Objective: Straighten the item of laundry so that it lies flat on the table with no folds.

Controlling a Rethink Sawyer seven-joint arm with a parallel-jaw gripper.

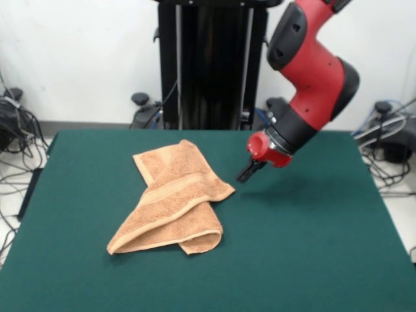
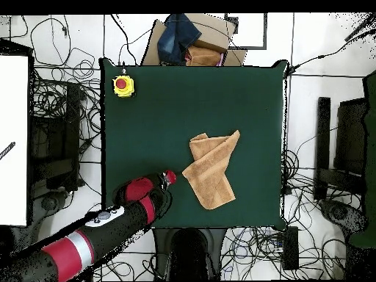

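Towel (image 1: pixel 172 201) lies crumpled near the middle of the green surface (image 1: pixel 312 247), folded over itself into a long diagonal bundle, so the task is not done: at least 2 layers overlap, with 1 flap crossing on top and a corner tucked under at the near end in the front view. Overhead, the towel (image 2: pixel 213 169) reads as a narrow slanted strip, well short of a full square, which suggests roughly half its area is doubled under. Material is orange-tan terry, nubby and soft, with a paler flat woven band running along the upper fold; edges are hemmed and rounded where the cloth rolls. It should drape and slide easily on the felt-like top, though terry may cling to that nap when dragged. The gripper (image 1: pixel 250 172) hangs just beside the towel's pointed corner, off the cloth, above the surface with its shadow below, holding nothing; fingers look close together, a narrow gap at most. The arm tilts in at an angle from the side, likely placed to reach that exposed corner, a sensible pinch point for pulling the top flap open. In the overhead view the gripper (image 2: pixel 170 176) sits apart from the towel. A yellow box with a red button (image 2: pixel 123 85) sits at 1 corner, far from the work.
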